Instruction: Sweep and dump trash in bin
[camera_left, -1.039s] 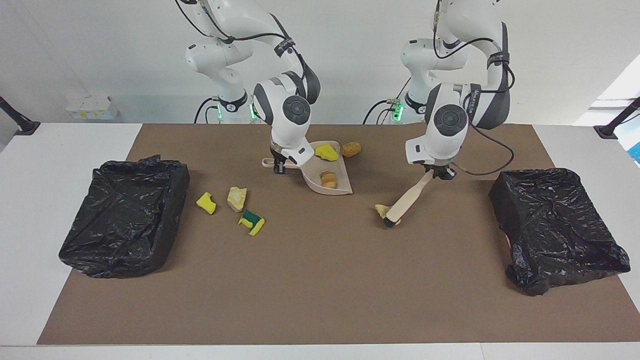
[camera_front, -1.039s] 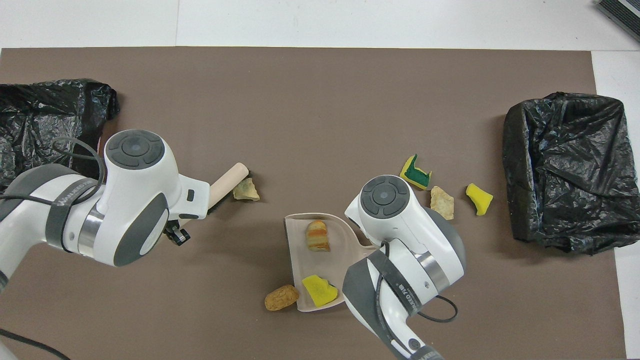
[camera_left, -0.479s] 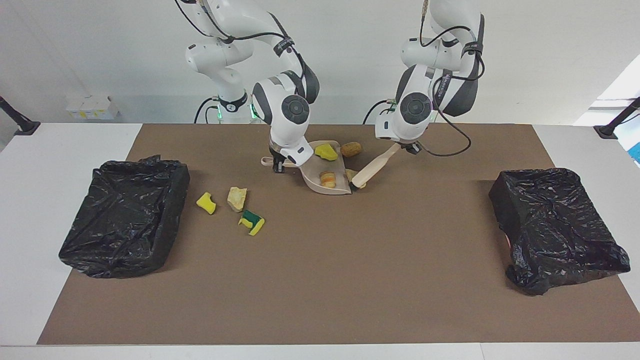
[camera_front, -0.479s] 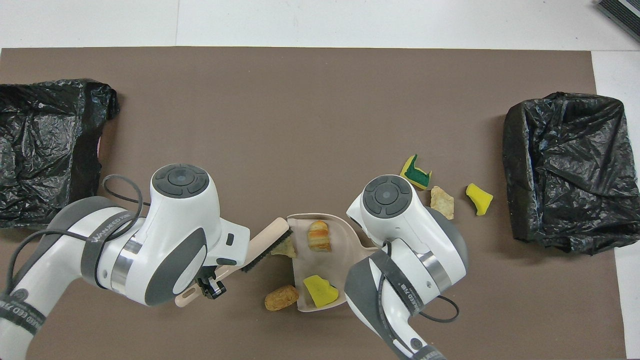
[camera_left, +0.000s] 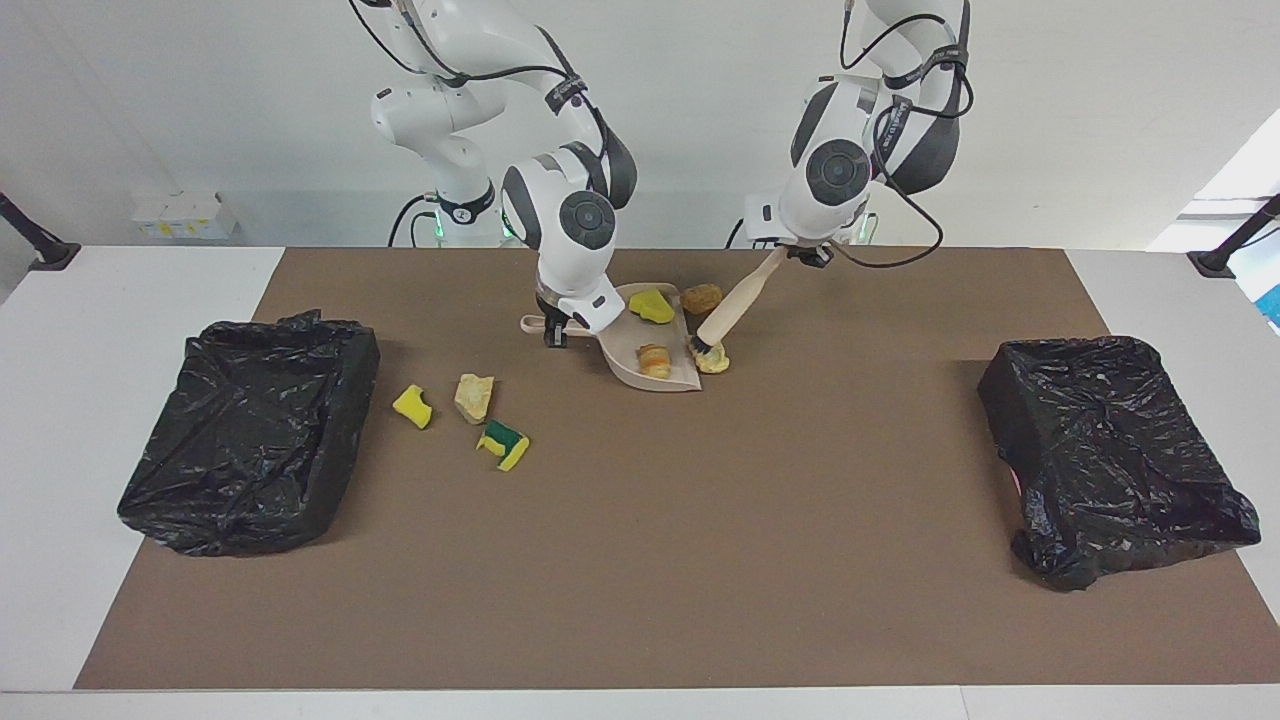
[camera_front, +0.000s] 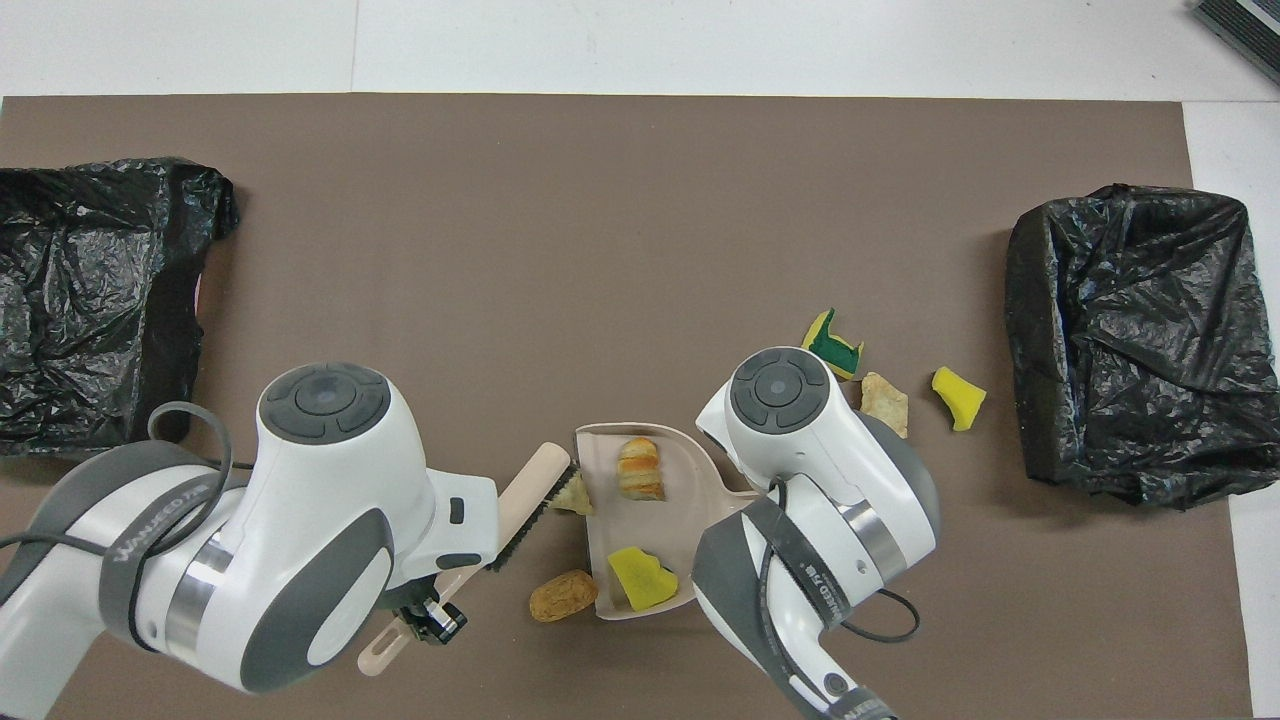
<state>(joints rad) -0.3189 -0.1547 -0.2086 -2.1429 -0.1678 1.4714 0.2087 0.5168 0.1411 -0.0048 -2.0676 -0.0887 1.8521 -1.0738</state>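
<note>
The left gripper (camera_left: 812, 258) pinches the brush (camera_left: 728, 315) against a scrap (camera_left: 714, 360) at the dustpan (camera_left: 625, 362) mouth — the right gripper (camera_left: 556, 333) clamps the dustpan's handle.

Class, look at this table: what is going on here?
Two robot arms are sweeping scraps. The left pincer grips a brush, its bristles against a pale scrap at the dustpan's open edge. The right pincer holds the dustpan's handle; two scraps lie inside, one brown chunk beside it. Three scraps wait near one black-lined bin.
</note>
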